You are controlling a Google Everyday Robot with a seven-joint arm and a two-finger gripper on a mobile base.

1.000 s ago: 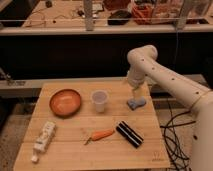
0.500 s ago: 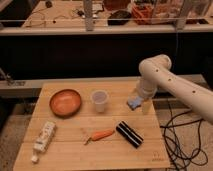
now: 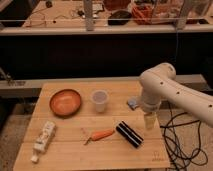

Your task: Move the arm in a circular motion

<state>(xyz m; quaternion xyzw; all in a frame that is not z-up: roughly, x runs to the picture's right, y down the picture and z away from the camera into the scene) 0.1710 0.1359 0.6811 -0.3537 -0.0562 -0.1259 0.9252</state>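
The arm enters from the right edge of the camera view, bends at a large rounded joint above the right part of the wooden table and turns straight down toward the tabletop. The gripper hangs at the lower end of the arm, pointing downward, well above the right side of the table near its edge. Whether the gripper is spread or closed cannot be determined, and nothing can be seen held in it. A small blue object lies on the table just to the left of the wrist. A black rectangular object lies diagonally in front of and left of the gripper, apart from it. An orange carrot lies to the left of the black object. A clear plastic cup stands upright near the table centre, with an orange bowl beside it on the left. A white tube lies near the front left corner. Black cables run over the floor to the right of the table.
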